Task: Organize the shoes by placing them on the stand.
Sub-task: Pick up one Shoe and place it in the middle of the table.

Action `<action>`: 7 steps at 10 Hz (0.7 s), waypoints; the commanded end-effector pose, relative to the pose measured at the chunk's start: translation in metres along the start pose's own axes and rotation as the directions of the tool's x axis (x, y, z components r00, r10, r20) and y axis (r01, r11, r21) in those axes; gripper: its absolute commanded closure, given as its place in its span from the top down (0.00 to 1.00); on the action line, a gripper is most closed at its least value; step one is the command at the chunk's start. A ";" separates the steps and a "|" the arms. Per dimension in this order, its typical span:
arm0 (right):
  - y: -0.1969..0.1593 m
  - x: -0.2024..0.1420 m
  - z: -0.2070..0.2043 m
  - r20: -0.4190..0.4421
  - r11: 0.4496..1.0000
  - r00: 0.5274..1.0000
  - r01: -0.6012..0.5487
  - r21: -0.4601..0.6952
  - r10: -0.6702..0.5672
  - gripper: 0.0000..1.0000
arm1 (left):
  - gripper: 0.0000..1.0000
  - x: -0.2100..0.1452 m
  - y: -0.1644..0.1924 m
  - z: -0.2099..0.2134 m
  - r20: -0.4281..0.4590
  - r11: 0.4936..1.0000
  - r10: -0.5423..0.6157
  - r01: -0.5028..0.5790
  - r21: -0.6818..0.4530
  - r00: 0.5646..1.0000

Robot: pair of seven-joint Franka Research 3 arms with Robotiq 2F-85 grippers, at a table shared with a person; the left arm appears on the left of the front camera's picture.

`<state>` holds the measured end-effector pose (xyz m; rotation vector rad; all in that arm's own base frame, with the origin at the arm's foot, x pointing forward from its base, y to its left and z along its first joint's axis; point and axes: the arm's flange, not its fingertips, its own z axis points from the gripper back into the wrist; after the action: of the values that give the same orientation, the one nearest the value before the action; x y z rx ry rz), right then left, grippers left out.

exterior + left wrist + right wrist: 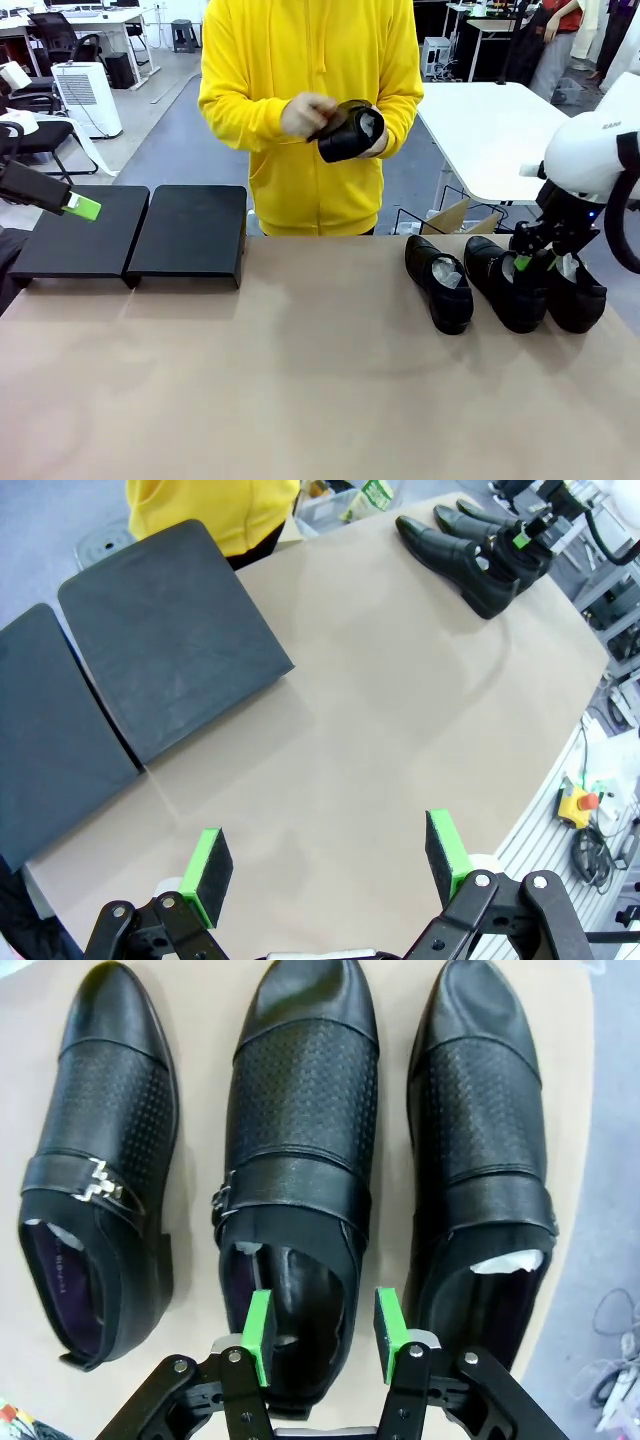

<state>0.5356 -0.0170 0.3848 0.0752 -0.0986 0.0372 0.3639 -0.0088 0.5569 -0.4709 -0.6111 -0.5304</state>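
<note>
With the right claw [323, 1328] part-closed over the heel of the shoe [300, 1110] directly ahead (grip cannot be told), seat both pads [258, 1335] squarely on the heel collar before lifting.

White arm [600, 150], black right pincer [322, 1322], green pads [258, 1334], person's yellow hoodie [310, 60]

Bare tabletop [300, 380] lies open between the stand [188, 232] at left and three close-packed shoes [505, 285] at right.

Person's hand [305, 117] motion-blurred, rightmost shoe [582, 298] partly behind right claw [536, 263]
</note>
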 end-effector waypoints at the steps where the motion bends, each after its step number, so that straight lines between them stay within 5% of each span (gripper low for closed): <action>1: -0.001 0.005 -0.010 -0.003 0.999 1.000 0.031 -0.017 -0.031 0.54 | 1.00 0.000 0.001 0.001 0.009 1.000 -0.014 0.014 -0.018 1.000; 6: -0.009 0.015 -0.043 -0.048 0.999 0.998 0.034 0.012 -0.033 0.54 | 1.00 0.000 0.001 0.001 0.009 1.000 -0.014 0.014 -0.018 1.000; 7: -0.009 0.016 -0.045 -0.039 1.000 0.999 0.020 0.006 -0.020 0.38 | 1.00 0.000 0.001 0.001 0.009 1.000 -0.014 0.014 -0.018 1.000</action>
<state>0.5487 -0.0215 0.3406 0.0773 -0.0337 0.0186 0.3639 -0.0088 0.5569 -0.4708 -0.6111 -0.5305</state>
